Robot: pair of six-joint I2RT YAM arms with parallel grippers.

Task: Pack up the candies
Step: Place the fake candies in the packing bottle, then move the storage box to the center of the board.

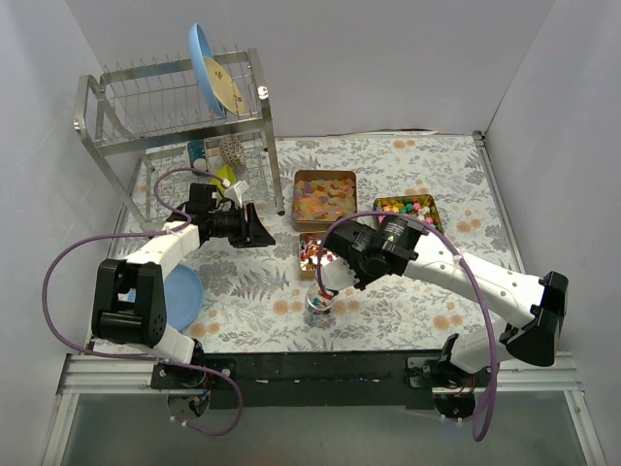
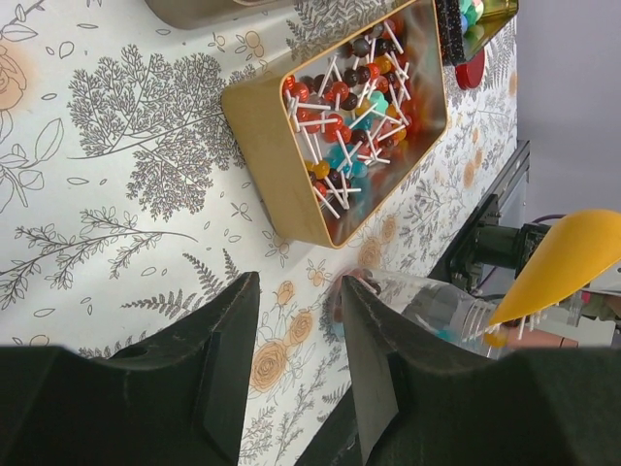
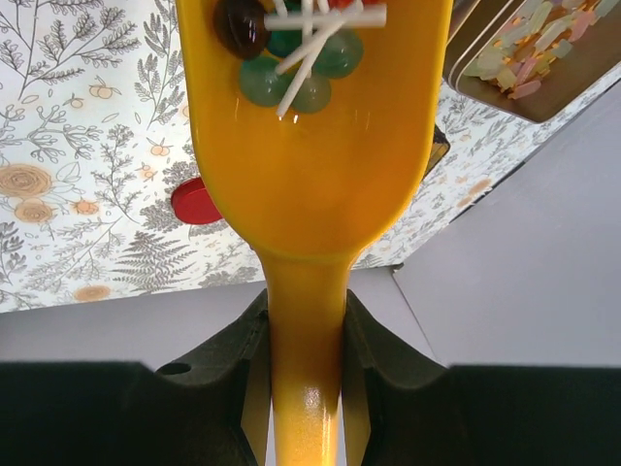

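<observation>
My right gripper [image 3: 306,311] is shut on the handle of an orange scoop [image 3: 310,146], which holds a few green, brown and red stick candies. In the top view this gripper [image 1: 335,275] hovers just above a clear jar [image 1: 319,303] that has some candies inside. A gold tin of red, blue and brown stick candies [image 2: 369,107] lies behind the jar [image 2: 437,306]. A tin of pale orange-yellow pieces [image 1: 324,194] and a tin of multicoloured nuggets [image 1: 408,209] lie further back. My left gripper [image 1: 260,231] is open and empty, left of the tins.
A round red lid [image 3: 197,201] lies on the floral cloth near the tins. A metal dish rack [image 1: 175,116] holding a blue plate [image 1: 204,63] stands at the back left. Another blue plate [image 1: 184,296] lies by the left arm. Walls close in both sides.
</observation>
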